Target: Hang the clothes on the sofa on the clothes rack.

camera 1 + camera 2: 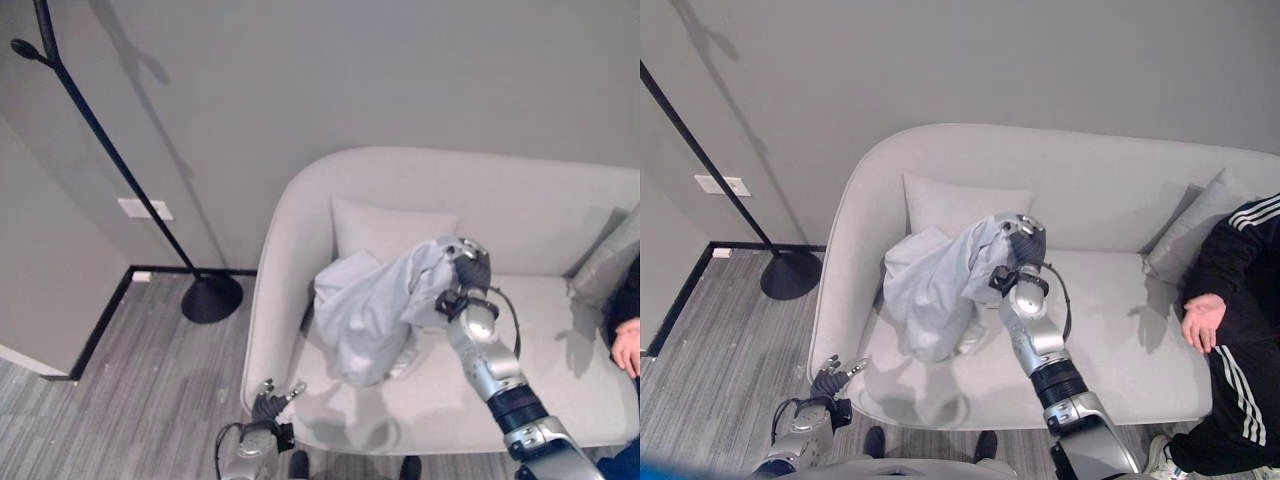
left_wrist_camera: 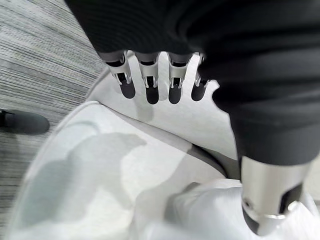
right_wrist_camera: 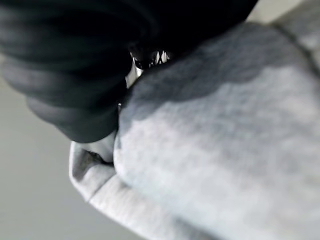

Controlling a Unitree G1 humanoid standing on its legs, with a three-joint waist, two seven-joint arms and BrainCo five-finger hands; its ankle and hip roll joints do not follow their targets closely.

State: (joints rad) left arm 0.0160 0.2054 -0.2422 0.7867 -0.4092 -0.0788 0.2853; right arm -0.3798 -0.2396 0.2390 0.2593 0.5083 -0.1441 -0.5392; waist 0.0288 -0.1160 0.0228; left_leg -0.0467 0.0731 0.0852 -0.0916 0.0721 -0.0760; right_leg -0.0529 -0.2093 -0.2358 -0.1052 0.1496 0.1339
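- Pale grey crumpled garment (image 1: 372, 308), that's the clothing in play — it's bunched up above the seat of the light grey curved sofa (image 1: 560, 215), its top gathered at the robot's right hand and its lower folds drooping down to the cushion.
- The sofa itself sits against the grey wall, with a light grey square cushion (image 1: 385, 228) propped at its back, right behind the garment.
- Tall black clothes rack (image 1: 120, 165) stands on the striped grey floor to the left of the sofa, well apart from the garment, its round base (image 1: 211, 297) near the sofa's arm.
- Right arm reaches up and forward across the seat; right hand (image 1: 466, 262) is buried in the top of the cloth, dark cover showing, fingers hidden by fabric — can't tell how they're set.
- Left hand (image 1: 270, 400) sits low at the sofa's front edge, fingers straight and spread, holding nothing.
- A person's hand (image 1: 1206, 318) rests at the far right end of the sofa.
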